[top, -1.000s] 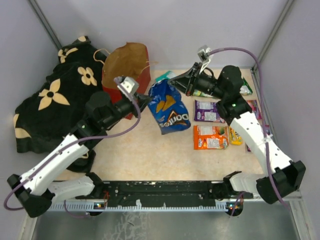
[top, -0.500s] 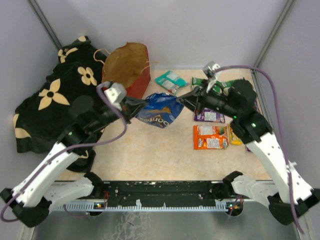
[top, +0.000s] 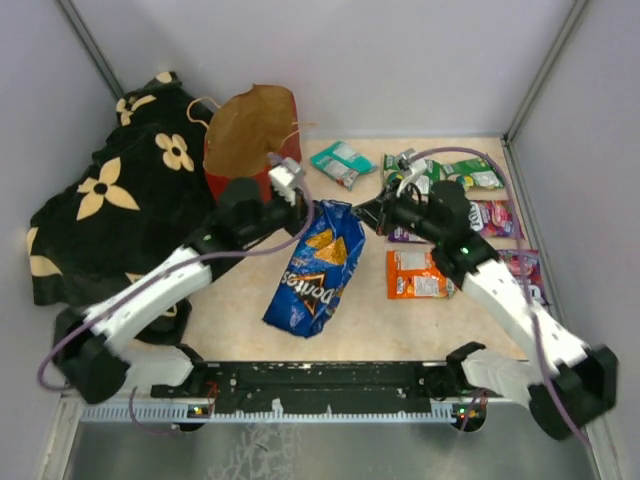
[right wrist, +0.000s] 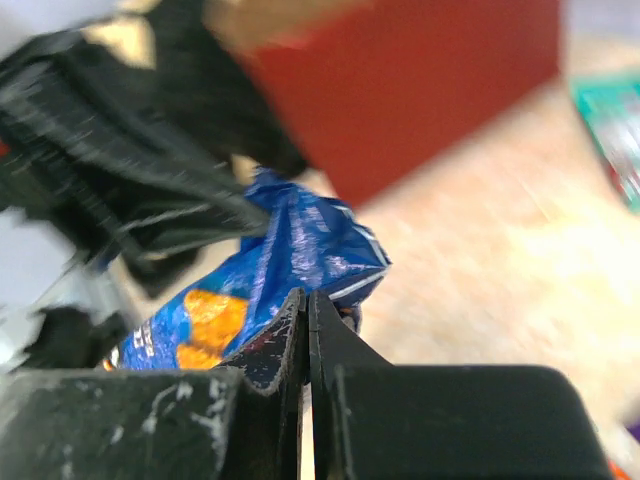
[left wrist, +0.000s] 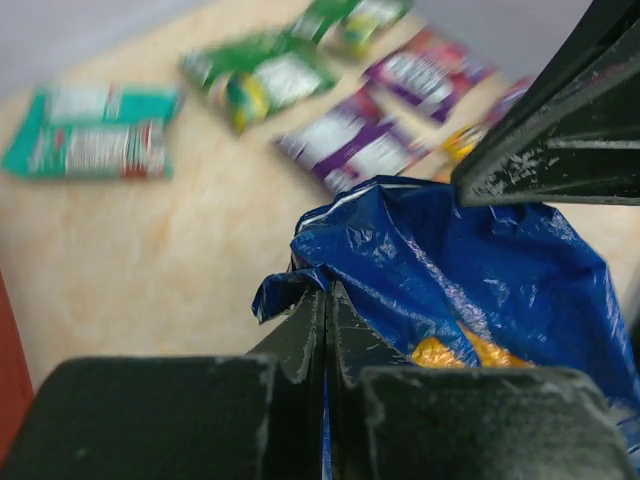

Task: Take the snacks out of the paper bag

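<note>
The blue Doritos bag hangs between both grippers, its long side running toward the near edge. My left gripper is shut on its top left corner; the left wrist view shows the jaws pinching blue foil. My right gripper is shut on the top right corner, seen in the right wrist view against the blue bag. The red paper bag stands at the back left, open end up. Teal, green, orange and pink-red packets lie on the table.
A black flower-patterned blanket fills the left side beside the paper bag. A purple packet lies partly under my right arm. Grey walls close in the back and both sides. The red bag's wall is just behind the Doritos bag.
The Doritos bag, crumpled between the grippers before, now hangs stretched toward the near edge. My left gripper has moved right, closer to the right gripper.
</note>
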Controlling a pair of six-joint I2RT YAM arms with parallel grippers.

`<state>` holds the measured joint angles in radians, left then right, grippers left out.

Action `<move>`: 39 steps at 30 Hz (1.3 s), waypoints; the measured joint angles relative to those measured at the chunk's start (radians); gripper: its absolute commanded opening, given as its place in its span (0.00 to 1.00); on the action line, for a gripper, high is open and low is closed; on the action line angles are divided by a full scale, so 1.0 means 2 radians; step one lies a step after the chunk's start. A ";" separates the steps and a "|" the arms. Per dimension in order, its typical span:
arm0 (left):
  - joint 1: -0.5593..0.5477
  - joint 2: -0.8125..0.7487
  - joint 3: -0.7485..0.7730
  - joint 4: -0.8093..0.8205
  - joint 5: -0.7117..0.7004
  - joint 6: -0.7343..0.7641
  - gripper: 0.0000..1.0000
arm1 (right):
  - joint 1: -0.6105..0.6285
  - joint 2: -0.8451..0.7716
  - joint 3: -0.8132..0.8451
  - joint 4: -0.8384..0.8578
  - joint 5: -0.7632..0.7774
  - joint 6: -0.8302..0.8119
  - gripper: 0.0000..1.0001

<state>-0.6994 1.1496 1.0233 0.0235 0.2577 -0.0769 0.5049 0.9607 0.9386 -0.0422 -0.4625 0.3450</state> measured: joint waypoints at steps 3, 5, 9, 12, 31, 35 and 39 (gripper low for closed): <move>0.008 0.118 0.001 0.019 -0.043 -0.019 0.00 | -0.055 0.104 -0.044 0.056 0.031 0.033 0.00; 0.014 0.199 0.011 0.022 -0.064 -0.028 0.00 | -0.085 0.169 -0.062 0.071 0.048 0.049 0.00; 0.021 0.328 0.053 0.029 -0.103 -0.040 0.00 | -0.112 0.277 -0.053 0.108 0.068 0.061 0.00; 0.024 0.369 0.083 0.034 -0.133 -0.044 0.00 | -0.113 0.321 -0.024 0.122 0.076 0.059 0.00; 0.027 0.228 0.004 0.045 -0.181 -0.052 1.00 | -0.114 0.266 -0.033 0.075 0.148 0.052 0.87; -0.005 0.154 -0.070 0.082 -0.155 -0.066 0.96 | -0.101 0.148 -0.137 0.099 0.154 0.091 0.72; -0.026 0.143 -0.129 0.115 -0.118 -0.079 0.91 | -0.052 0.092 -0.212 0.119 0.139 0.109 0.51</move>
<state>-0.7506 1.4357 0.7662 0.2543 0.0212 -0.2348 0.4011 1.1442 0.5148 0.1951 -0.1837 0.5625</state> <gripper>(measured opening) 0.941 0.657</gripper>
